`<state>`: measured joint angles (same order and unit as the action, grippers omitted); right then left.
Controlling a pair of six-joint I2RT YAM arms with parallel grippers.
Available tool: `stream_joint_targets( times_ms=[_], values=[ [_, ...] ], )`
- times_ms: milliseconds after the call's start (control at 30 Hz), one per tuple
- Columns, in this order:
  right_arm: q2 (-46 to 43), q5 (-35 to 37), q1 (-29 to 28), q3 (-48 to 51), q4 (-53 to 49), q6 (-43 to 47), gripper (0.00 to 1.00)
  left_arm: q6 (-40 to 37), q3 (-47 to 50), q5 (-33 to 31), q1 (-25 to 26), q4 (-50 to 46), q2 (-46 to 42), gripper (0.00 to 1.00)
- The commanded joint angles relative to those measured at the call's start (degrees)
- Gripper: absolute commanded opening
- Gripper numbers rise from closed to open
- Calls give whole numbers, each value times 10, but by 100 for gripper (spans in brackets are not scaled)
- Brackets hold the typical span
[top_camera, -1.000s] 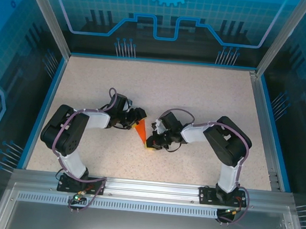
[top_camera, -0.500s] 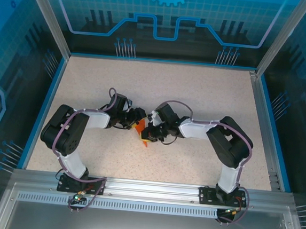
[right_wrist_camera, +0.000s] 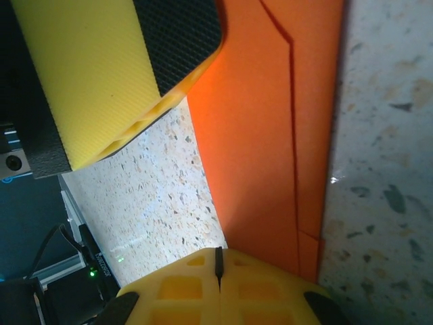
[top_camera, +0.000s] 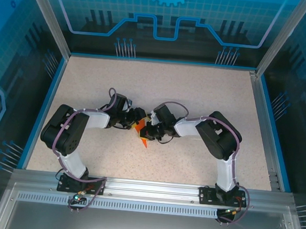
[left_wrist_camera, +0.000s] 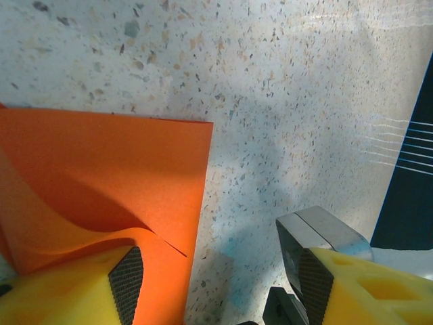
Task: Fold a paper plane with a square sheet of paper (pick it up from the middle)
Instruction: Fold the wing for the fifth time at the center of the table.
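Orange, thin and creased, the square sheet of paper [top_camera: 141, 133] lies on the speckled table [top_camera: 198, 91] at the middle of the top view, between the two wrist heads. In the left wrist view it fills the left half of the frame, one fold curling up. There the left gripper [left_wrist_camera: 216, 284] has its jaws spread, the lower-left finger over the sheet's edge and the lower-right one above bare table. In the right wrist view the sheet runs down the centre to the right gripper [right_wrist_camera: 218, 288], whose yellow fingers are pressed together at the bottom edge. Whether they pinch the paper I cannot tell.
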<state>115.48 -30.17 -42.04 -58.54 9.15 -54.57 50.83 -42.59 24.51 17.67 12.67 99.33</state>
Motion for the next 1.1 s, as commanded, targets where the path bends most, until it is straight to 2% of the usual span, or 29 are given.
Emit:
stream_joint_targets(
  times_ms=[0, 367, 867, 967, 1067],
  values=[
    [18, 17, 1, 53, -131, 19, 0, -33, 11, -31, 6, -39, 46, 66],
    [28, -7, 19, 46, -198, 78, 0, -39, -9, -60, -20, 17, 64, 67],
    [42, -6, 21, 40, -232, 100, 0, -105, -68, -31, -64, -15, 88, 68],
    [37, 3, 22, 44, -242, 108, 0, -80, -96, 26, -83, -7, 118, 68],
    [40, 1, 23, 43, -241, 110, 0, -102, -122, 19, -87, -36, 123, 69]
  ],
)
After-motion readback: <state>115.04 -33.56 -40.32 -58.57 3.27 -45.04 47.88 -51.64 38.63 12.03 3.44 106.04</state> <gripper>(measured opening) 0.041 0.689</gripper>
